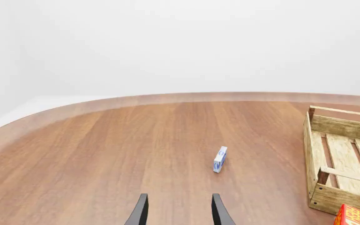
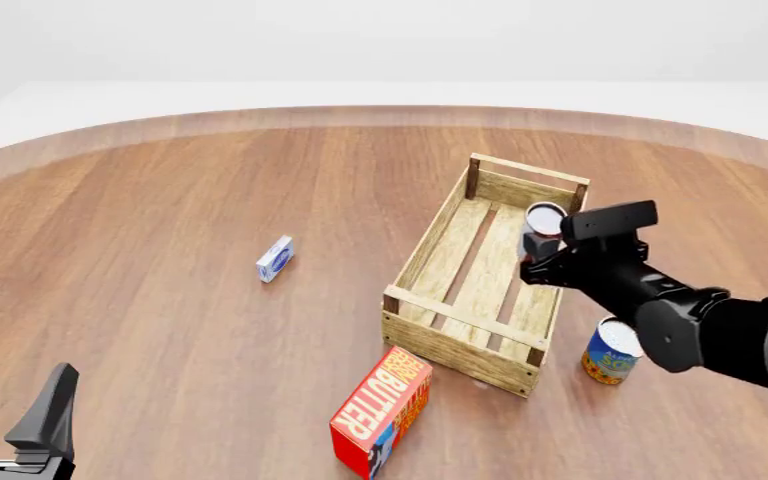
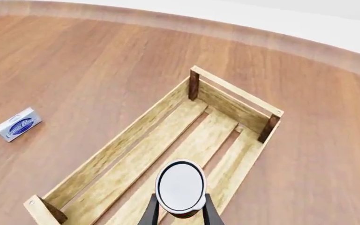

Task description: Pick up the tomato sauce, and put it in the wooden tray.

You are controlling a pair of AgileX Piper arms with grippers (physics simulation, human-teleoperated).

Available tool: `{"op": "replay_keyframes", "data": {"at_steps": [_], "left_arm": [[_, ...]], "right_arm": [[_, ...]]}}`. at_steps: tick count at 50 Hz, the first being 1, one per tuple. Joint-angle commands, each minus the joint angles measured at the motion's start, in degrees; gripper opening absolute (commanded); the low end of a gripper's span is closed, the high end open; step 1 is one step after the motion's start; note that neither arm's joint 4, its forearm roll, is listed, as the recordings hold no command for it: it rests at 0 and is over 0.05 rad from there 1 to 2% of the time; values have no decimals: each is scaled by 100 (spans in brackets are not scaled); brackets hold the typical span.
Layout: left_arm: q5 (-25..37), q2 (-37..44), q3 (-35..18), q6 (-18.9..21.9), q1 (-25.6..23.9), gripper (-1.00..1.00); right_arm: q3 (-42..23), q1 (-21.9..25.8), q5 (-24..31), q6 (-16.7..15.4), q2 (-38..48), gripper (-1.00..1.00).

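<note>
Front overhead, wrist views share wooden tray (image 3: 142, 140)

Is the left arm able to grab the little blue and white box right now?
Probably yes. The left gripper is open, and only bare table lies between it and the blue and white box.

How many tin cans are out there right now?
2. A small can with a white-grey top is held in the right gripper above the slatted light-wood crate; a blue-and-yellow can stands on the table right of the crate.
</note>
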Motion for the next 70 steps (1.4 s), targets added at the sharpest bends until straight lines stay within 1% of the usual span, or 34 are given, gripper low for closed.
{"op": "replay_keyframes", "data": {"at_steps": [1, 21, 56, 70], "left_arm": [[0, 0, 0, 0, 0, 100], [0, 0, 0, 0, 0, 100], [0, 0, 0, 0, 0, 100], [0, 0, 0, 0, 0, 100]], "right_arm": [[-155, 31, -199, 123, 372, -100], [-444, 98, -476, 207, 1005, -100], [-892, 170, -800, 314, 1888, -100], [-1059, 119, -756, 340, 2066, -100]]}}
